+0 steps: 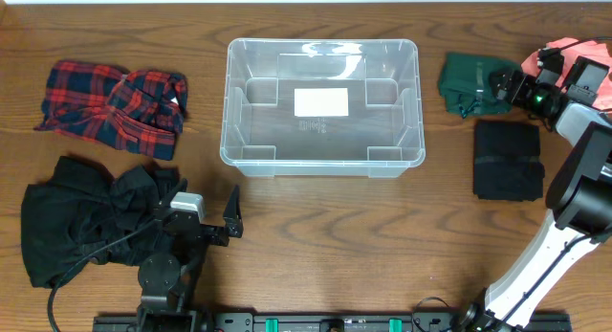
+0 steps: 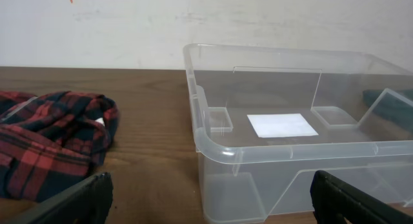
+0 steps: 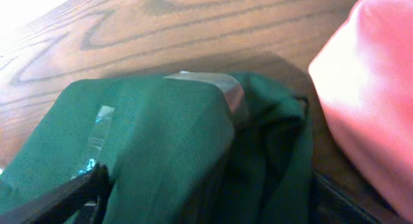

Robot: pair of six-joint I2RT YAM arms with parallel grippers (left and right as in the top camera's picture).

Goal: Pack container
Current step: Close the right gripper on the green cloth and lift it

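Overhead and wrist views of the table (image 1: 325,241). The container (image 1: 258,126) stands upright at the centre rear of the wood surface, with only the white label (image 1: 321,102) visible on its base. To its left lies a red plaid shirt (image 1: 110,107), and nearer the front a crumpled black garment (image 1: 81,217). To its right we see a green cloth (image 1: 464,78), a pink cloth (image 1: 574,50) at the far corner and a folded black cloth (image 1: 509,160). The left gripper (image 1: 207,192) sits in front of the container's left corner with its fingers (image 2: 71,201) spread wide and nothing between them. The right gripper (image 1: 495,86) is at the green cloth with its jaws apart and the fabric bunched between them; we cannot tell whether the pads press it
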